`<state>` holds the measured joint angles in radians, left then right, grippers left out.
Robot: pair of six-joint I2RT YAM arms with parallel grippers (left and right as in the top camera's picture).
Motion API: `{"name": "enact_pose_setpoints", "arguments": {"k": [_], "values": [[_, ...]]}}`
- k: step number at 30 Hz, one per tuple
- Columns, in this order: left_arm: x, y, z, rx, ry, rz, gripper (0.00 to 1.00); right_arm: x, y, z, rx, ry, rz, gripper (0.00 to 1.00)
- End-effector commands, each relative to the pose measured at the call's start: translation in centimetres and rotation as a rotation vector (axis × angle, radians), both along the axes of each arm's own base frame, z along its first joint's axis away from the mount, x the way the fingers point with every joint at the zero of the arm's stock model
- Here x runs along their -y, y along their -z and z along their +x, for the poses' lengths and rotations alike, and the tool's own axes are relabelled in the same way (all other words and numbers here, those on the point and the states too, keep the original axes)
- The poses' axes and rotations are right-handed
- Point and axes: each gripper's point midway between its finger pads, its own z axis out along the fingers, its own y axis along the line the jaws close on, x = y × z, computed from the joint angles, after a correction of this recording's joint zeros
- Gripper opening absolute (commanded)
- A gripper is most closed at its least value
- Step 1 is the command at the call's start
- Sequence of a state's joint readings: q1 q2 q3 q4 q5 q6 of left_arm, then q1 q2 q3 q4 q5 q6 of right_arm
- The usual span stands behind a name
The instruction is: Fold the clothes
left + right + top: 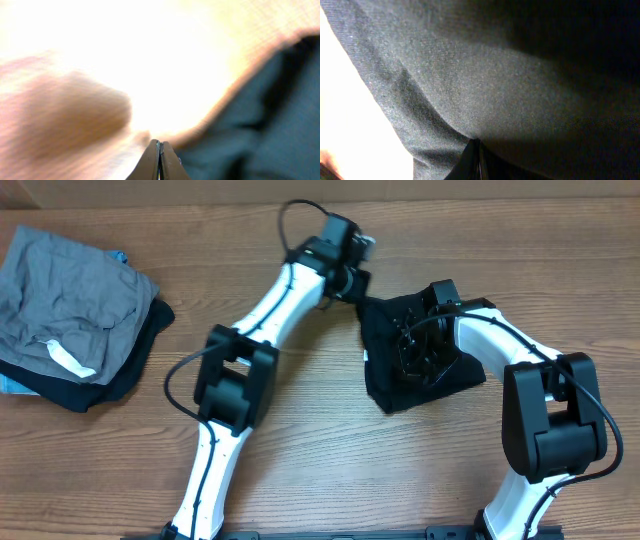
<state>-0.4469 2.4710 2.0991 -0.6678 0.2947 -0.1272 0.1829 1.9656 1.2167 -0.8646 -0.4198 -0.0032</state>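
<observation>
The black T-shirt [384, 388] lies as a compact, roughly square bundle right of centre in the overhead view, on the wooden table [320, 450]. The left gripper [159, 151] sits at its upper-left corner with its jaws pressed together. The wrist view shows the tips right at the fabric's edge, but not whether any cloth is nipped between them. The right gripper [477, 150] is down on the middle of the bundle, jaws likewise pressed together, with cloth filling most of its view.

The likely trouble is drag. Soft jersey clings to a finger, so if either arm lifts or slides away with a fold caught, the layers will probably peel open or skew. A push from the closed right tips could also bunch the stack instead of flattening it. The cable loops by the right wrist hang near the cloth and might snag it.

The shirt is matte, finely knit and limp, with soft rounded creases. The table is smooth, pale-brown wood grain. At upper left, well apart, a crumpled grey garment [70, 285] with a white label [70, 361] lies on a dark garment [135, 365].
</observation>
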Motion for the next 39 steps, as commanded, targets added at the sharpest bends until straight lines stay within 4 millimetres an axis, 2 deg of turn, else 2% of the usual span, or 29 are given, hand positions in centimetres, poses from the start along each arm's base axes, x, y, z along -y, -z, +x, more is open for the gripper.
{"name": "enact_pose_setpoints", "arguments": {"k": [1,4,7,11,13,15,18,23,32,39], "values": [[-4.2,-0.2,3.2,0.016,-0.12,-0.008,0.04,0.7,2.3,-2.0,-0.055,-0.007,-0.048,0.04],[-3.7,-2.8,2.9,-0.016,-0.092,-0.064,0.04,0.7,2.4,-1.9,-0.048,-0.007,-0.046,0.04],[-2.4,-4.7,0.8,-0.077,-0.033,-0.066,0.04,0.7,2.4,-1.6,-0.039,-0.006,-0.045,0.04],[-0.8,-3.1,-5.6,-0.238,0.104,0.046,0.04,0.6,2.4,-1.2,-0.022,-0.006,-0.041,0.04],[-0.5,-1.8,-8.6,-0.28,0.159,0.177,0.04,0.6,2.4,-1.2,-0.022,-0.005,-0.041,0.04],[-0.1,-1.5,-9.7,-0.282,0.167,0.232,0.04,0.6,2.4,-1.2,-0.024,-0.001,-0.042,0.04],[1.5,-1.7,-11.3,-0.326,0.193,0.194,0.04,0.6,2.4,-1.2,-0.025,0.002,-0.042,0.04],[1.6,-1.6,-12.3,-0.378,0.15,0.2,0.04,0.6,2.4,-1.3,-0.026,0.002,-0.042,0.04],[1.7,-1.1,-12.8,-0.434,0.059,0.199,0.04,0.6,2.4,-1.2,-0.025,0.002,-0.042,0.04],[2.4,2.2,-13.3,-0.462,0.003,0.189,0.04,0.6,2.4,-1.2,-0.025,0.002,-0.042,0.04]]}}
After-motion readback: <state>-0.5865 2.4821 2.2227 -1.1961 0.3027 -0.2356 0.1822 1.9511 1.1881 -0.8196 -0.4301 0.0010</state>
